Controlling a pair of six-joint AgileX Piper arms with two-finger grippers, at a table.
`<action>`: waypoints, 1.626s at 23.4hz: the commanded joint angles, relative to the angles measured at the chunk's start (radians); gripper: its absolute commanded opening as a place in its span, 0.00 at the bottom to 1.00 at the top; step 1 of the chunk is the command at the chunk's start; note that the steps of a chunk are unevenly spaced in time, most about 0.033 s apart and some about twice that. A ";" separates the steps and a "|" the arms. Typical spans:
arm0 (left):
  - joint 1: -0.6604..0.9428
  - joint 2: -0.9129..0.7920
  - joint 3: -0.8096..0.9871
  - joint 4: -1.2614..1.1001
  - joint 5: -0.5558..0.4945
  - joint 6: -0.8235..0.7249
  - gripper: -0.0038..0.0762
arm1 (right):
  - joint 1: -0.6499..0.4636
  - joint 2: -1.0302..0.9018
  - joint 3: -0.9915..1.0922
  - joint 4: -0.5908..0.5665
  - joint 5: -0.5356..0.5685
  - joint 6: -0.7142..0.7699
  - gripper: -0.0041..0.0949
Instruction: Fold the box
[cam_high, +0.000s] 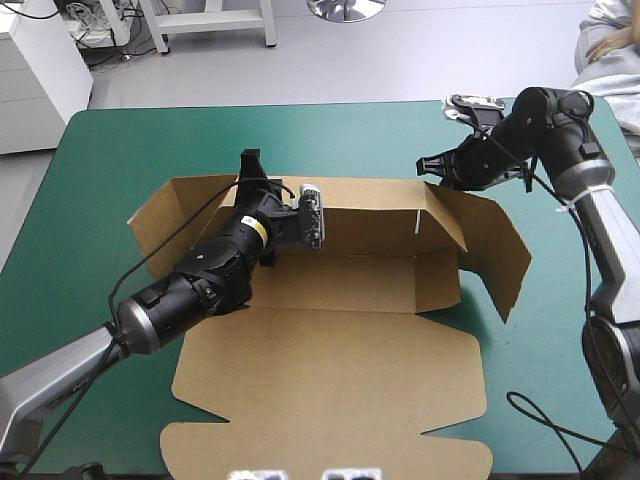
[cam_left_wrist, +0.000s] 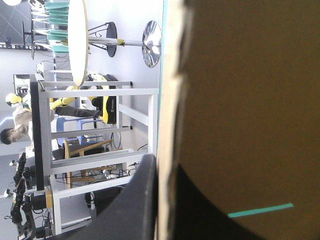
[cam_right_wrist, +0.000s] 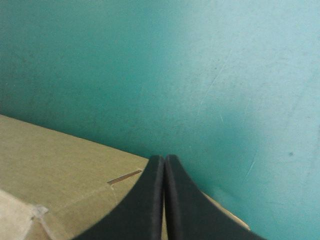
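i record the box (cam_high: 330, 370) lying mid-worktop (cam_high: 120, 150), long axis running left to right, left claw (cam_high: 252, 170) clamped on its raised rear wall (cam_high: 370, 215), right claw (cam_high: 432, 165) pinched together, empty, nearer the right side flap (cam_high: 490, 250).

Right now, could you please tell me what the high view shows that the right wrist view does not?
Only the high view shows the whole box, its lid lying flat toward the near edge, and the left gripper at its far wall. Only the right wrist view shows, close up, the right gripper with its fingers shut into one point, beside a short slit in the board. Both show brown board on the teal-green cover.
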 joint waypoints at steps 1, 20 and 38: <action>-0.004 -0.036 -0.032 0.041 0.040 -0.011 0.04 | -0.002 -0.091 0.011 0.048 0.023 -0.037 0.02; -0.004 -0.020 -0.032 0.144 0.084 -0.136 0.04 | -0.002 -0.239 0.179 0.115 0.023 -0.165 0.02; -0.004 0.011 -0.034 0.171 0.158 -0.194 0.04 | 0.000 -0.228 0.193 0.192 0.019 -0.234 0.02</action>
